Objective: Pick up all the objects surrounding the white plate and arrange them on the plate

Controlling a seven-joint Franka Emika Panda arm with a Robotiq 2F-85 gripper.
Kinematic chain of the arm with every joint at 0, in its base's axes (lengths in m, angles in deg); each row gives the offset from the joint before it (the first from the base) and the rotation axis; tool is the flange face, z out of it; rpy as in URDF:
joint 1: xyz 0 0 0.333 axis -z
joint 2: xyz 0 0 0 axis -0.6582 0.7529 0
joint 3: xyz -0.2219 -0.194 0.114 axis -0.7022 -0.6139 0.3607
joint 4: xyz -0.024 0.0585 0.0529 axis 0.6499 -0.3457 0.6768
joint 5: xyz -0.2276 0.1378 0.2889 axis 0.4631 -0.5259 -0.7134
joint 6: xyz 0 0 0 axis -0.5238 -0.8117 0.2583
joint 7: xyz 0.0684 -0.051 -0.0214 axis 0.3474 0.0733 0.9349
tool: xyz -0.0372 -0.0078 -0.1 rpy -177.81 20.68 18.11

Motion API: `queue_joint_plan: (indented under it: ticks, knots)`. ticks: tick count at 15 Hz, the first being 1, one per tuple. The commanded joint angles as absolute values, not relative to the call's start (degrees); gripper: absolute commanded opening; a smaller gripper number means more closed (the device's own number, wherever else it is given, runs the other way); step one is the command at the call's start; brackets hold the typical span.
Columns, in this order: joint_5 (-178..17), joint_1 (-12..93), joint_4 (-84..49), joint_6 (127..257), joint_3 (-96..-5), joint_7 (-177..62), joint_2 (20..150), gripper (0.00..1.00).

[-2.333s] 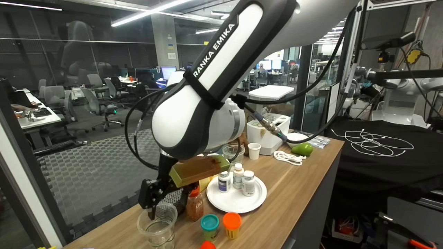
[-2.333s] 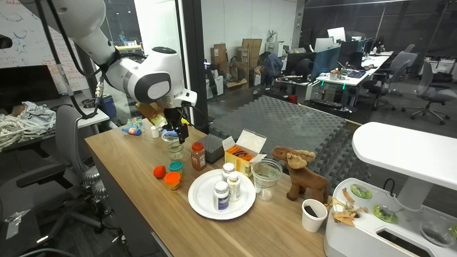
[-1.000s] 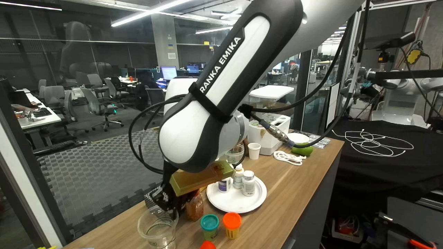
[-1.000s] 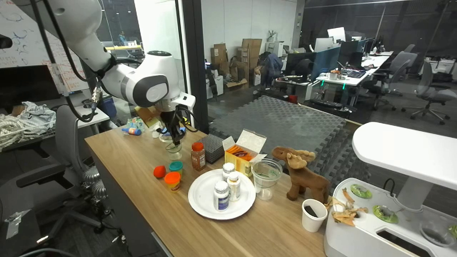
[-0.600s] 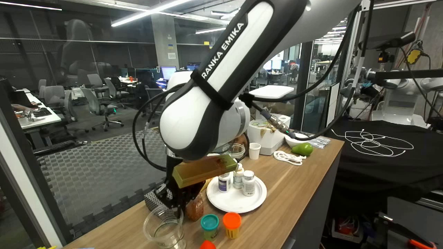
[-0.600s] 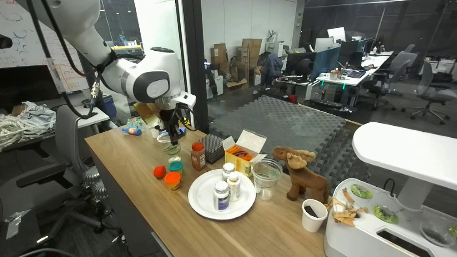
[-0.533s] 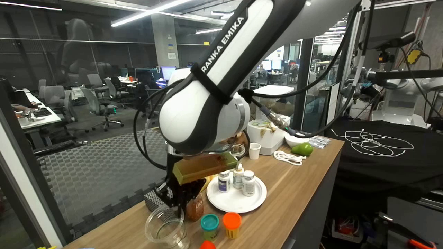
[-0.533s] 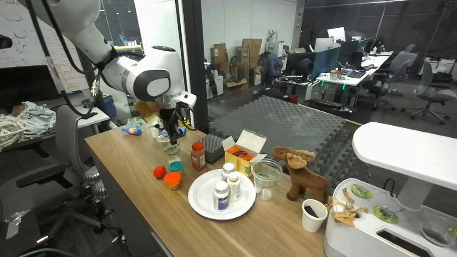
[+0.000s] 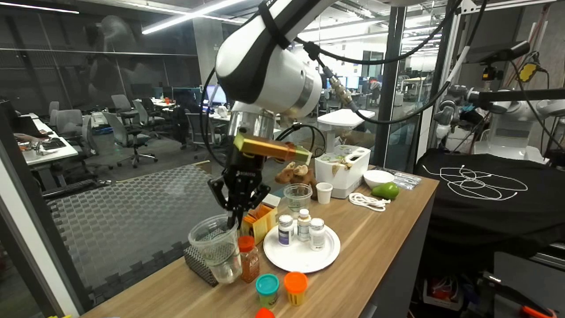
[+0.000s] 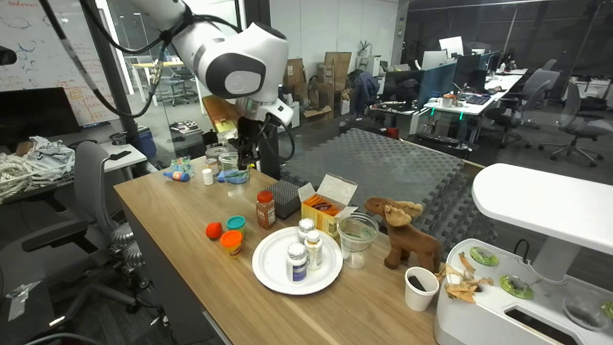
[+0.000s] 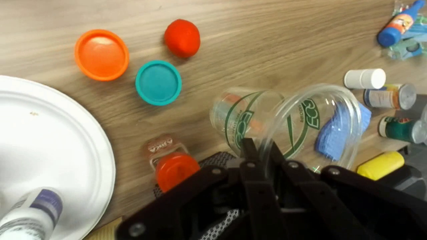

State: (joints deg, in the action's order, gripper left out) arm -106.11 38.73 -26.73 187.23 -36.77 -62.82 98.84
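Observation:
A clear plastic cup (image 9: 215,247) with green print hangs tilted above the table, my gripper (image 11: 262,146) shut on its rim and wall. The white plate (image 10: 270,263) holds three white bottles (image 10: 297,266). Around the plate stand an orange-lidded tub (image 9: 295,289), a teal-lidded tub (image 9: 267,289), a red-capped spice jar (image 10: 266,211), a yellow box of orange packets (image 10: 320,221) and another clear cup (image 10: 355,242). Beside the tubs lies a small red object (image 11: 182,38). In the wrist view the gripper is to the right of the spice jar's lid.
A black mesh block (image 10: 286,199) sits behind the spice jar. The brown toy moose (image 10: 409,237), a paper cup (image 10: 420,292) and a white planter (image 9: 342,174) stand past the plate. A white bottle (image 11: 365,79) and a blue cloth (image 11: 333,140) lie toward the table's far end.
The clear cup has tilted, then risen off the table with my gripper. The arm has moved up. The plate and its bottles have not moved.

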Motion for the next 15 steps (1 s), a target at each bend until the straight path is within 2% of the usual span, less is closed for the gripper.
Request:
queue_joint_plan:
  ticks: [1,15]
  knots:
    - [-109.37,41.60,-22.97,183.56,-38.89,-63.39,98.39,0.11]
    - [-109.34,50.08,-20.82,188.91,-49.29,-69.42,97.92,0.10]
